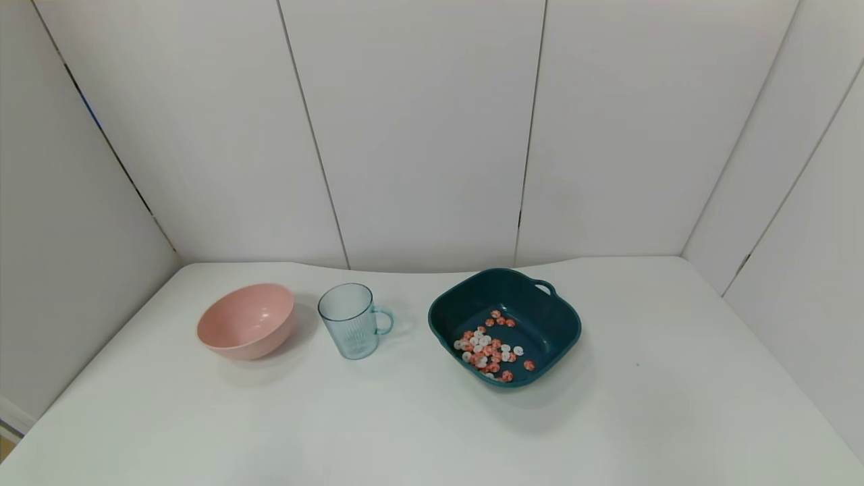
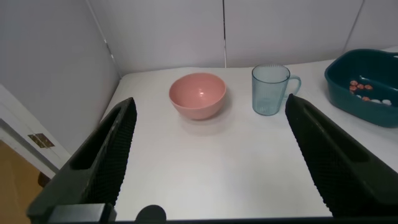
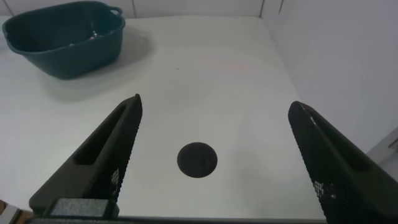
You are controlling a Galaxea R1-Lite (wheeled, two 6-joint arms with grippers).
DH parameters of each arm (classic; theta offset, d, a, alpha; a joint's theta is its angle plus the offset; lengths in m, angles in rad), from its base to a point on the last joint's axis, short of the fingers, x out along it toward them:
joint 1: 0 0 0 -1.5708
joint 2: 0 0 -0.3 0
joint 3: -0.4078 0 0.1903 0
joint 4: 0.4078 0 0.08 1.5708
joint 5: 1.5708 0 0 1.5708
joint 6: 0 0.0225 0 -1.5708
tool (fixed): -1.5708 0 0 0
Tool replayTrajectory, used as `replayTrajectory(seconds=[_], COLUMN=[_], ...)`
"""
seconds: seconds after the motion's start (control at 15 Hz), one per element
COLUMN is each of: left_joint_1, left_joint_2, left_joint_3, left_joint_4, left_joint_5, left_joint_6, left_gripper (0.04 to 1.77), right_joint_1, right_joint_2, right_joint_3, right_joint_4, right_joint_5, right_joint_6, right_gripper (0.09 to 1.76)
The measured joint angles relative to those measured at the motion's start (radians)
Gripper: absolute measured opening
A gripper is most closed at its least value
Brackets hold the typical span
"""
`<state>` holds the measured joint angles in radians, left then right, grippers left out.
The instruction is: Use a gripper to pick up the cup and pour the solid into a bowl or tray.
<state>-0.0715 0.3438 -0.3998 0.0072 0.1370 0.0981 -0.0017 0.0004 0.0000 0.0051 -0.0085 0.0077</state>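
Observation:
The pale-blue ribbed cup [image 1: 354, 320] stands upright and empty on the white table, handle toward the teal basin; it also shows in the left wrist view [image 2: 270, 89]. The dark teal basin [image 1: 547, 337] sits to its right and holds the orange-red and white pieces [image 1: 489, 349]; the basin also shows in both wrist views [image 2: 348, 93] [image 3: 62, 46]. My left gripper [image 2: 210, 102] is open and empty, back from the table's near left, with the cup and pink bowl far ahead of it. My right gripper [image 3: 214, 102] is open and empty over the table's near right. Neither arm shows in the head view.
A round pink bowl [image 1: 247, 320], empty, sits left of the cup and also shows in the left wrist view [image 2: 197, 94]. White wall panels close the back and sides. The table's left edge [image 2: 115, 99] drops to a floor.

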Motion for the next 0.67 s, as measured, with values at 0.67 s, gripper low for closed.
replayTrajectory(seconds=[0.67], left_joint_1=[0.068], left_joint_2=[-0.295], left_joint_3=[0.138], left_joint_4=[0.091], left_joint_5=[-0.109], left_joint_6=[-0.014], left_gripper=[1.72], right_joint_1=[0.000], right_joint_2=[0.000], right_joint_3=[0.000], right_joint_4=[0.001], right_joint_5=[0.000], right_joint_6=[0.001], right_gripper=[1.71])
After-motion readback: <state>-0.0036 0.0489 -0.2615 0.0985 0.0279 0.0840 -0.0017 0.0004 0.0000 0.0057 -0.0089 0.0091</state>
